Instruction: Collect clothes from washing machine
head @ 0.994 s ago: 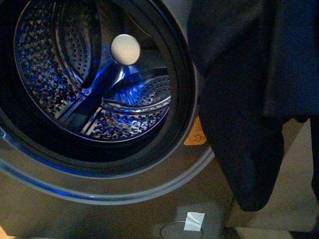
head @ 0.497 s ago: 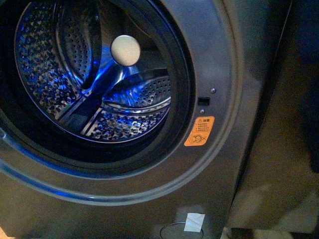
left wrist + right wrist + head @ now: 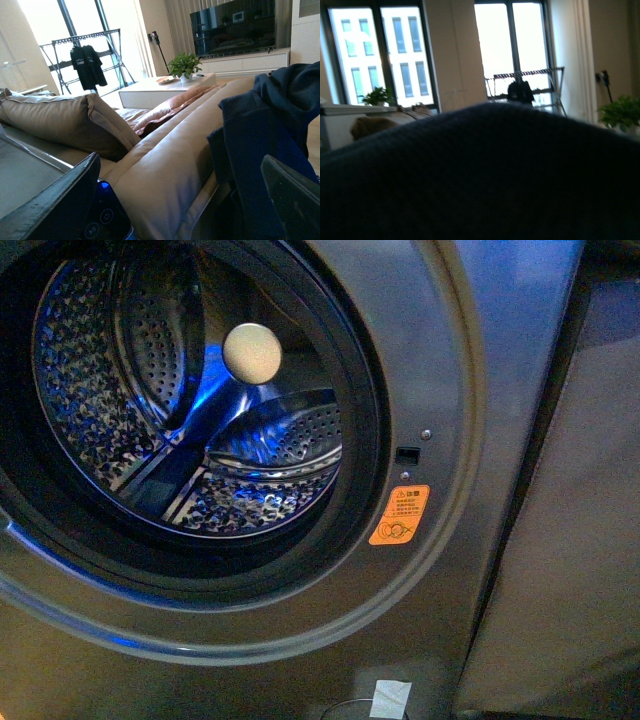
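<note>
The washing machine [image 3: 450, 370] fills the front view, grey, with its round mouth open onto the perforated steel drum [image 3: 190, 420], lit blue and holding no cloth that I can see. Neither gripper shows there. In the left wrist view the dark navy clothes [image 3: 265, 135] hang limp in the air beside the tan sofa. My left gripper [image 3: 180, 210] is open and empty, and its dark fingers [image 3: 60, 205] stand wide apart. In the right wrist view the clothes [image 3: 485, 175] cover the lower half and hide my right gripper, which is shut on them.
An orange sticker [image 3: 400, 515] and a small white label [image 3: 390, 698] sit on the washer's front. A tan leather sofa [image 3: 165, 155], a white low table with a plant [image 3: 185, 65], a TV [image 3: 232, 25] and a drying rack [image 3: 85, 55] stand behind.
The navy clothes hung at the right of the front view one second ago and have since left it. The washer's right side now shows uncovered.
</note>
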`<state>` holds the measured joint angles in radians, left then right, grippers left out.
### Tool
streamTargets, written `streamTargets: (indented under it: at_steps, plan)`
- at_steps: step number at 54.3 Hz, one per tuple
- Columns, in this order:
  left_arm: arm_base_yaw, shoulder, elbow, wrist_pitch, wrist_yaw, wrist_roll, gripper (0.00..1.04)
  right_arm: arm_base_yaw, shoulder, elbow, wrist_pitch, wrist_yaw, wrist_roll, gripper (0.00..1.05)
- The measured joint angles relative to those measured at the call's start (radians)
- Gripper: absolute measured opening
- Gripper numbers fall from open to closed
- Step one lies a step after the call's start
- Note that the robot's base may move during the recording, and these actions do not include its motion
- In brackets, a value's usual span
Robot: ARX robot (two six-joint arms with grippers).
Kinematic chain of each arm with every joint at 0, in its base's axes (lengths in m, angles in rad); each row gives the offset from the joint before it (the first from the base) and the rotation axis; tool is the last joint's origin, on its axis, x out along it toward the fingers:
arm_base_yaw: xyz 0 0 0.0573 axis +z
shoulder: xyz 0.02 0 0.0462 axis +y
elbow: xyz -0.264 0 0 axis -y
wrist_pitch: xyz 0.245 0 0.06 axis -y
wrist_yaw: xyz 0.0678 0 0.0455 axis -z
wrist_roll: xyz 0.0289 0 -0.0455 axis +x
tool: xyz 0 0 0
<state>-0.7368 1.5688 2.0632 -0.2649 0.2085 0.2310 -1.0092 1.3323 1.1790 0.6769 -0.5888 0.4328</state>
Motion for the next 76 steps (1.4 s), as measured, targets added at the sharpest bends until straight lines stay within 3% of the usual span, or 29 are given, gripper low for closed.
streamTargets:
  at_steps: [11,16,27,40,44,47,53,61,74,76]
  plan:
    - [0.0,0.0,0.0,0.0,0.0,0.0,0.98,-0.146,0.118,-0.021,-0.127,-0.112,-0.063,0.04]
    - [0.0,0.0,0.0,0.0,0.0,0.0,0.98,-0.182,0.188,-0.062,-0.282,-0.188,-0.158,0.05]
    - [0.0,0.0,0.0,0.0,0.0,0.0,0.98,-0.198,0.27,-0.207,-0.559,-0.298,-0.332,0.49]
    - [0.0,0.0,0.0,0.0,0.0,0.0,0.98,-0.195,0.293,-0.235,-0.686,-0.337,-0.363,0.9]
    - [0.0,0.0,0.0,0.0,0.0,0.0,0.98,-0.186,0.278,-0.256,-0.661,-0.357,-0.336,0.99]
    - [0.0,0.0,0.0,0.0,0.0,0.0,0.98,-0.168,0.224,-0.292,-0.613,-0.378,-0.309,0.97]
    - [0.0,0.0,0.0,0.0,0.0,0.0,0.98,-0.056,-0.025,-0.397,-0.39,-0.376,-0.204,0.97]
    - [0.0,-0.001,0.0,0.0,0.0,0.0,0.98,0.125,-0.243,-0.496,-0.191,-0.244,-0.139,0.97]
    - [0.0,-0.001,0.0,0.0,0.0,0.0,0.98,0.539,-0.48,-0.72,0.003,0.099,-0.122,0.97]
    - [0.0,-0.001,0.0,0.0,0.0,0.0,0.98,0.626,-0.529,-0.737,-0.07,0.198,-0.171,0.93]
